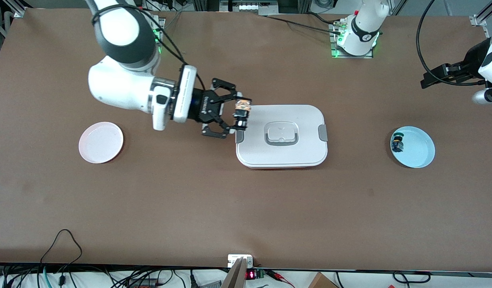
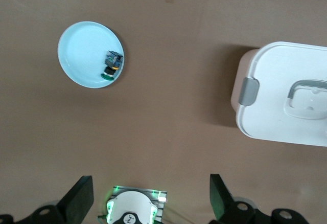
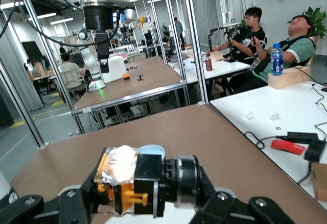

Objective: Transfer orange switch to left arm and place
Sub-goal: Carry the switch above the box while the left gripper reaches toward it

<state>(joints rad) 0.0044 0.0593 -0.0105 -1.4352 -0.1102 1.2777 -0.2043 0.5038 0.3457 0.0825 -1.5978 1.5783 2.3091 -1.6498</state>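
Observation:
My right gripper [image 1: 241,117] is shut on the orange switch [image 1: 243,109], a small black cylinder with an orange part. It holds the switch sideways in the air over the edge of the box [image 1: 282,138] toward the right arm's end. In the right wrist view the orange switch [image 3: 145,183] lies clamped across the right gripper [image 3: 148,203]. The box is white and lidded, with grey clasps, and sits mid-table. My left gripper [image 1: 428,79] hangs open and empty, high over the left arm's end of the table. Its fingers [image 2: 79,198] stand wide apart.
A blue plate [image 1: 420,152] toward the left arm's end carries a small black switch with a green top [image 1: 397,143]; both show in the left wrist view, the plate [image 2: 84,47] and the switch [image 2: 112,64]. A pink plate [image 1: 101,142] lies toward the right arm's end.

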